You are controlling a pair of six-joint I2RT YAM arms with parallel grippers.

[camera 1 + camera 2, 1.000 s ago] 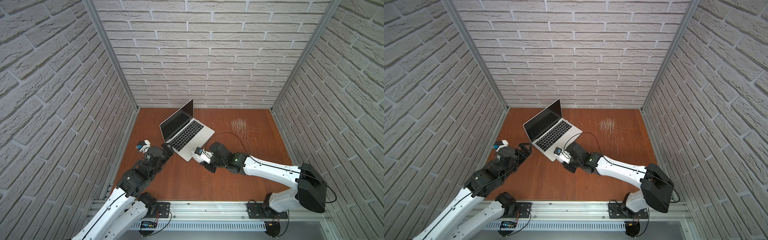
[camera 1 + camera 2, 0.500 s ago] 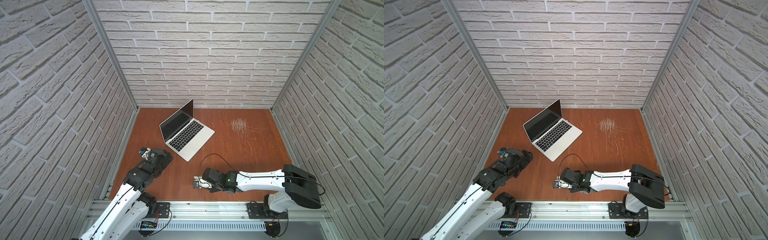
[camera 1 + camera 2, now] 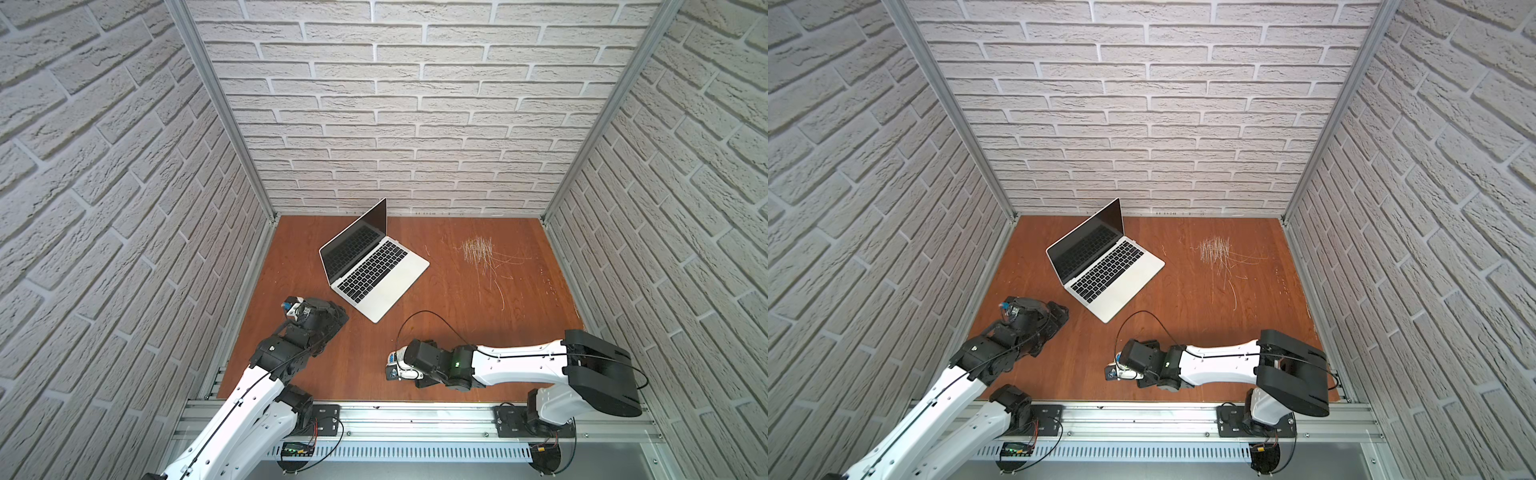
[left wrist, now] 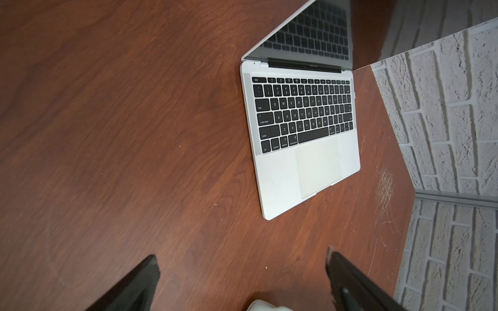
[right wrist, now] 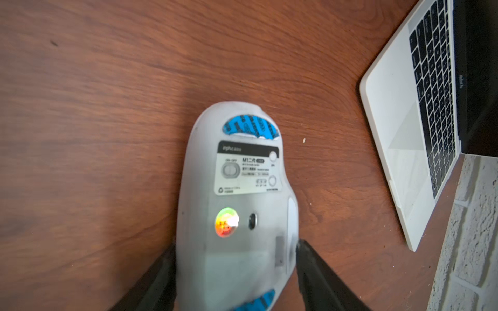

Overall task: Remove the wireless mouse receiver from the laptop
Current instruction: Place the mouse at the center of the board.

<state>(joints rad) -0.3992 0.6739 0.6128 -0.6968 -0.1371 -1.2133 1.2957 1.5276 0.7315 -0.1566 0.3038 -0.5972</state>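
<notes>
Spanning the scene, the wooden counter (image 3: 457, 340) carries the open silver laptop (image 3: 374, 270) toward its back left, set at an angle and well apart from both arms. The upturned white mouse (image 5: 237, 188) sits between the part-spread right fingers (image 5: 318, 274), close against both; whether they grip it I cannot tell. The left fingers (image 4: 347, 285) stand wide apart, empty.
</notes>
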